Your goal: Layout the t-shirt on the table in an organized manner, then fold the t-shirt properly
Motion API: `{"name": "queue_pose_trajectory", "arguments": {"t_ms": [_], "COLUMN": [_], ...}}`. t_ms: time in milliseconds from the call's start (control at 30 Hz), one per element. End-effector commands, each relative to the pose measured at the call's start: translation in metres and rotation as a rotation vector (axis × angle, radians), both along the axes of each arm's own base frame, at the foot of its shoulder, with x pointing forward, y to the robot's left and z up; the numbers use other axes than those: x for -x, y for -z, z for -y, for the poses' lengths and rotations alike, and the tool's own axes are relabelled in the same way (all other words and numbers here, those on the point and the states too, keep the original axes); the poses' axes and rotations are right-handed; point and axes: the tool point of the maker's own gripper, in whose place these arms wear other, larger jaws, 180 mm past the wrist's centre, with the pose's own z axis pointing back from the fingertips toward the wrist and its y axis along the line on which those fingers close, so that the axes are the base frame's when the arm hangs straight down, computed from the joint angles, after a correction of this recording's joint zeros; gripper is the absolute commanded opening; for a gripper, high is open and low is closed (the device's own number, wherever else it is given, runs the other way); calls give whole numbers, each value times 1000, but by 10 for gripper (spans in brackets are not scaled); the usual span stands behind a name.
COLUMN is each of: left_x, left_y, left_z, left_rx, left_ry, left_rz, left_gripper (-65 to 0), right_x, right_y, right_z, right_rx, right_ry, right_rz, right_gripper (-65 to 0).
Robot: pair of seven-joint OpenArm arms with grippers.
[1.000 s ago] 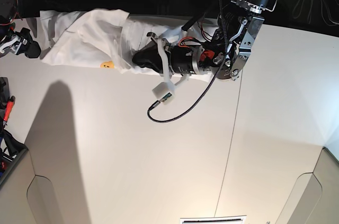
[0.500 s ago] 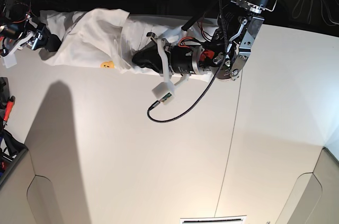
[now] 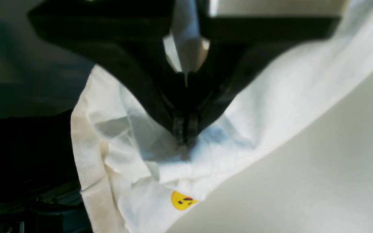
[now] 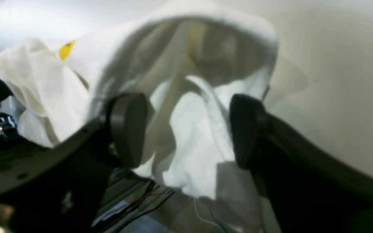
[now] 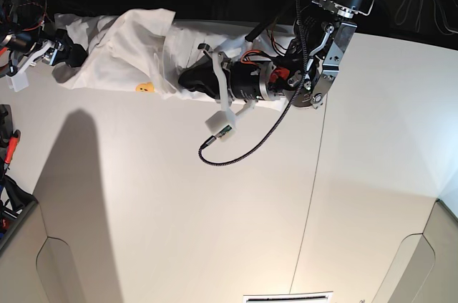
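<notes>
— Along the far edge of the table (image 5: 215,210), what lies there?
— The t-shirt (image 5: 122,45), bunched in a long white heap, a small yellow face print (image 5: 145,88) at its near hem.
— And the claws?
— The left gripper (image 3: 184,137) is clenched on a fold of the shirt. The right gripper (image 4: 186,129) is spread wide, cloth lying between its pads (image 4: 126,127), none pinched.

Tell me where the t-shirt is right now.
In the base view the t-shirt lies bunched along the table's far edge, upper left, between both end effectors.
</notes>
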Motion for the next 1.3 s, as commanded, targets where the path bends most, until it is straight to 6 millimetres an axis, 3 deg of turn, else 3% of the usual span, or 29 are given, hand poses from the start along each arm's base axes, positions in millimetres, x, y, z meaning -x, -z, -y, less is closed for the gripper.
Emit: {"name": "queue_pose_trajectory", "arguments": {"t_ms": [0, 67, 200, 400, 433, 533, 567, 600, 900, 1033, 1267], "left_x": [-9, -10, -14, -18, -17, -17, -17, -17, -16, -16, -16], "left_y": [-14, -18, -29, -40, -40, -39, -39, -39, -38, -38, -38], "left_z": [6, 7, 11, 12, 12, 12, 11, 11, 11, 11, 11], "left_rx": [47, 70, 126, 138, 138, 136, 135, 135, 132, 132, 129], "left_ry": [-6, -12, -25, -17, -16, -15, -14, -14, -11, -12, -11], "left_rz": [36, 30, 27, 50, 50, 48, 47, 48, 46, 46, 46], "left_gripper": [-650, -650, -650, -650, -650, -650, -650, -650, -650, -650, -650], "right_x": [-4, -5, -5, -3, -2, -2, -2, -2, 0, -8, -20], "right_y": [-6, -9, -10, -10, -10, -10, -10, -9, -1, -6, -23], "right_z": [6, 2, 0, 0, -1, 0, 0, 0, 18, 28, 27], "right_rx": [9, -20, -30, -31, -32, -30, -30, -26, 101, 184, 220], "right_ry": [-5, -6, -7, -15, -19, -18, -18, -19, -23, -20, -44], "right_rz": [9, 16, 17, 7, 2, 4, 5, 2, -17, 8, 68], "right_gripper": [-253, -341, -650, -650, -637, -297, -225, -203, -205, -205, -205]}}
